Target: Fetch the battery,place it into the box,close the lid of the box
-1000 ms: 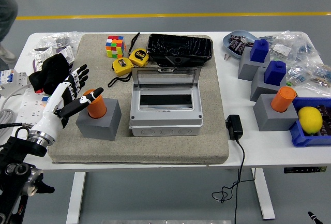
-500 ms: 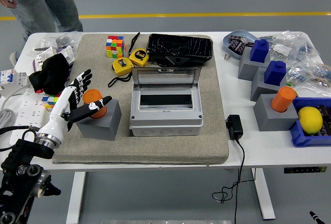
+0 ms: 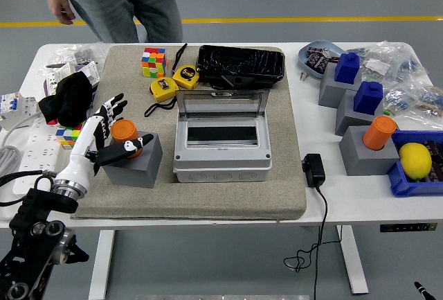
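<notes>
The battery [image 3: 125,132] is an orange cylinder standing upright in a grey block [image 3: 140,167] on the left of the felt mat. My left hand [image 3: 112,127] is right beside it, open: the fingers are spread behind its left side and the thumb reaches across its front without closing. The grey box [image 3: 220,160] sits mid-mat with its clear lid [image 3: 221,104] standing open at the back. Only a fingertip of my right hand is in view, at the bottom right corner.
A person [image 3: 118,2] stands at the far left side. On the mat lie a Rubik's cube [image 3: 154,62], two yellow tape measures [image 3: 173,82] and a black bag [image 3: 241,64]. Right: grey blocks with blue pieces [image 3: 367,95], another orange cylinder [image 3: 378,132], a charger [image 3: 313,170].
My left hand has shifted right and lowered, so the thumb now lies across the battery's front. A person has walked in along the table's far side from the left.
</notes>
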Tool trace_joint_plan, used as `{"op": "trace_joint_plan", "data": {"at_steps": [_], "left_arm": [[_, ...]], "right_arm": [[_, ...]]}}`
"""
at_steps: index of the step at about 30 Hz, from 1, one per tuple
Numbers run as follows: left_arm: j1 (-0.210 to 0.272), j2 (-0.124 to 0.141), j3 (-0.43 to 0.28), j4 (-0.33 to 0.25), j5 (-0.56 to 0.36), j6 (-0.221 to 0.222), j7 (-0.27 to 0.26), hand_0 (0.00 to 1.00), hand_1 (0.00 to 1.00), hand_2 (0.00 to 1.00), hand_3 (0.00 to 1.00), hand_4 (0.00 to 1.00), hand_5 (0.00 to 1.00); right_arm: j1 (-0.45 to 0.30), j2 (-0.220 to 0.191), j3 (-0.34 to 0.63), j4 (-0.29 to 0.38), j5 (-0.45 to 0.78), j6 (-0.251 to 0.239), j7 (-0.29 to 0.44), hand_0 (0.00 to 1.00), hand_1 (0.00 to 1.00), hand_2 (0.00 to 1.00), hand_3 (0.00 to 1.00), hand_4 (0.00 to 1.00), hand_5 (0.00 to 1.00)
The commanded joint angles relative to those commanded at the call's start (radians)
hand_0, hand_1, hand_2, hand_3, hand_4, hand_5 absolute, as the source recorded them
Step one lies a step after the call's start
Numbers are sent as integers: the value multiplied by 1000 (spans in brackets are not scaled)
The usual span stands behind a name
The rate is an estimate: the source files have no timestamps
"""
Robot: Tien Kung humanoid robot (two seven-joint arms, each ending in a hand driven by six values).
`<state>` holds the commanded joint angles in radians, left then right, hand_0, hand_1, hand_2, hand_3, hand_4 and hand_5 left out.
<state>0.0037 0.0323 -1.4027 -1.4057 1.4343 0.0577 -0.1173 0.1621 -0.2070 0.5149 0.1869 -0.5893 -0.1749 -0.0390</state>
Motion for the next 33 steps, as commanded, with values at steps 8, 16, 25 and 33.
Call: {"op": "trace_joint_plan", "data": {"at_steps": [8,16,25,33], "left_arm": [[-3,-4,15,9,-43,22,-12,735,811,692,707,998,31],[-4,-10,39,29,-123,35,-22,722,801,673,693,998,2],[-5,-11,55,37,-141,45,-26,594,650,468,524,998,2],[-8,-10,62,45,-160,54,-32,544,529,372,412,998,2]], "right_arm": [[2,0,-2,0,-1,-1,0,706,673,728,800,998,998],[4,0,-3,1,-4,-2,0,713,673,728,800,998,998],[5,0,-7,1,-5,-2,0,716,673,727,799,998,998],[6,0,-8,1,-3,-2,0,716,673,726,798,998,998]]}}
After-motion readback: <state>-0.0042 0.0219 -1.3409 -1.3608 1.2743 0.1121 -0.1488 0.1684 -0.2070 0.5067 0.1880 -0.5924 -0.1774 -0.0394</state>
